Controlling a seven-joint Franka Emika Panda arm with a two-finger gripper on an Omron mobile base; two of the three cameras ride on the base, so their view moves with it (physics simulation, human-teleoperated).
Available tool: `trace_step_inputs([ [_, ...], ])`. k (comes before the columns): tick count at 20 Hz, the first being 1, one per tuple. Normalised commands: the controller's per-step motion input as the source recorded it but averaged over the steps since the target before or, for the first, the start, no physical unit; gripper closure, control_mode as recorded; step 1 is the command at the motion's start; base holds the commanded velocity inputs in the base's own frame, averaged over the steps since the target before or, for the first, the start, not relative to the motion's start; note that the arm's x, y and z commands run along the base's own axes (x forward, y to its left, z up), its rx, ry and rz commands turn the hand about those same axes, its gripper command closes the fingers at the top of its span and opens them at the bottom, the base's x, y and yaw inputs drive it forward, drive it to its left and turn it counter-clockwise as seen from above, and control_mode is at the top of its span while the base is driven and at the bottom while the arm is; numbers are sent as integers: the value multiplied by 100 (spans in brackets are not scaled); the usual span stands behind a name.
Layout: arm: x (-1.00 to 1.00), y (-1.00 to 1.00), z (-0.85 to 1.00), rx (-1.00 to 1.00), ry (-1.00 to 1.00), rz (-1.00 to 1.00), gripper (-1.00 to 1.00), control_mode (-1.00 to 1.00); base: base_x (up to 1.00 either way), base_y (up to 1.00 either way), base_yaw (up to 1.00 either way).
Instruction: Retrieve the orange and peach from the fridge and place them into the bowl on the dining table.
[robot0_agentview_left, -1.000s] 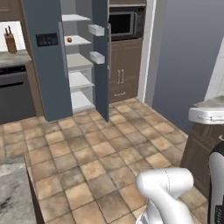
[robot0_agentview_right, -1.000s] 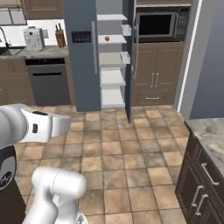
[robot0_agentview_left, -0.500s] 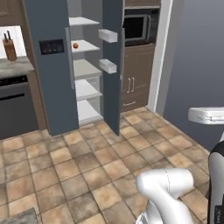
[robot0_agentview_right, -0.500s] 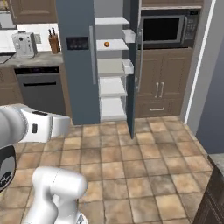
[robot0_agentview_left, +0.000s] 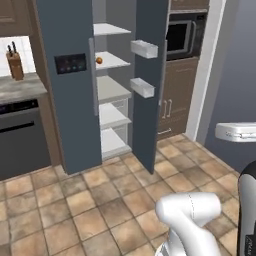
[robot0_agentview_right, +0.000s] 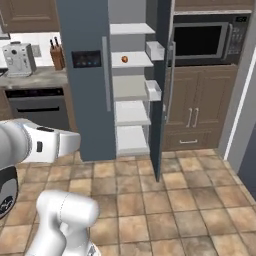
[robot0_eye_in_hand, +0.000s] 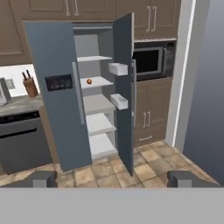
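We see our arm (robot0_agentview_left: 187, 212) as smooth, rounded white segments with glossy shading, joined by dark grey bands at the joints. Our end effector (robot0_eye_in_hand: 112, 179) carries two small, blocky dark grey fingertips (robot0_eye_in_hand: 43, 179).

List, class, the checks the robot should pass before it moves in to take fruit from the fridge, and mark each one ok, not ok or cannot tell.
1. Fridge right door open, shelves exposed: ok.
2. A fruit is visible: ok, one small orange-red fruit sits on the second shelf from the top; whether it is the orange or the peach: cannot tell.
3. Second fruit located: not ok, no other fruit shows on the visible shelves.
4. Gripper open and empty: ok, its fingertips stand wide apart with nothing between them.
5. Gripper close enough to reach the shelf: not ok, tiled floor lies between robot and fridge.
6. Path across the floor free of obstacles: ok.
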Motion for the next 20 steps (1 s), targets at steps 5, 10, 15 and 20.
trace_step_inputs([
  [5,0,0,0,0,0,0,-100,100,100,0,4],
  [10,0,0,0,0,0,0,-100,100,99,0,3],
  [15,0,0,0,0,0,0,-100,100,80,0,0],
  [20,0,0,0,0,0,0,-100,100,62,-1,0],
])
